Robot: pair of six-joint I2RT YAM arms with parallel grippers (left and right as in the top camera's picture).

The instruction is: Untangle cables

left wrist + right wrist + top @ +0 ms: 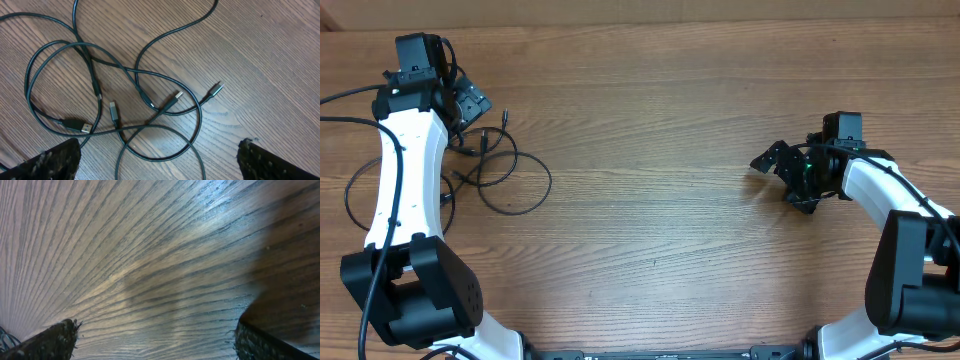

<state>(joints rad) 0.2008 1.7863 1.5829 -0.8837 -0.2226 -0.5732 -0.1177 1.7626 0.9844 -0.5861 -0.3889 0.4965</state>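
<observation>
Six plugs (pixel 115 113) are counted on the cables (pixel 136 71) from the left wrist; overhead, these are hardly made out. The left gripper (pixel 160 157) and right gripper (pixel 155 340) are spread wide, nothing gripped.

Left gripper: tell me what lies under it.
Under the open left gripper lie tangled cables in crossing loops on the wooden table, several plug connectors showing, none gripped. From overhead the left arm covers part of the loops, hiding their full run.

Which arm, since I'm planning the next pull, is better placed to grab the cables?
Left. The left gripper, open, hovers directly over the tangled cables. The right gripper, also open, is far across the table, only bare wood below it.
</observation>
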